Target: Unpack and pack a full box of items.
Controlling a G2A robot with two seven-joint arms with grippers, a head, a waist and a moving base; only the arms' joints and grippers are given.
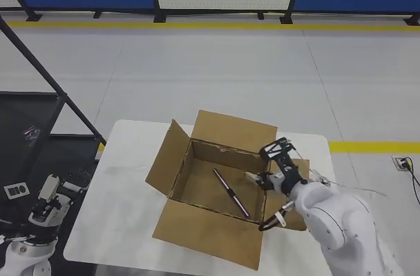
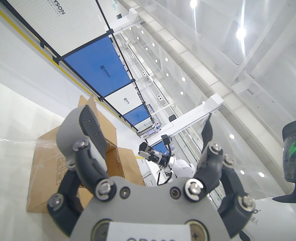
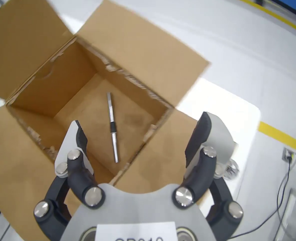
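The cardboard box [image 1: 208,233] stood on the white bench [image 1: 120,207] with all four flaps folded outward, so its inside lay open to the top view. We found one item in it: a slender metal rod [image 1: 231,192] with a short dark band near its middle. The rod lay flat on the box floor on a diagonal, touching none of the walls as far as we could see. In the right wrist view the same rod [image 3: 112,126] lay alone on the brown bottom, and torn paper edges ran along the inner rim of the box [image 3: 62,81].

The right end effector [image 1: 265,165] hung over the right side of the box, above the rim and the right flap. Its fingers were spread wide and held nothing, and they were clear of the cardboard in its own wrist view [image 3: 140,121]. A bare corner of the bench [image 3: 228,96] showed beyond the far flap.

The left end effector [image 1: 51,186] sat beside the bench's left edge, well apart from the box. It pointed upward toward the ceiling [image 2: 148,116], its fingers likewise spread and empty. From there the outer side of the box [image 2: 50,166] showed, with the right end effector [image 2: 144,150] beyond it.
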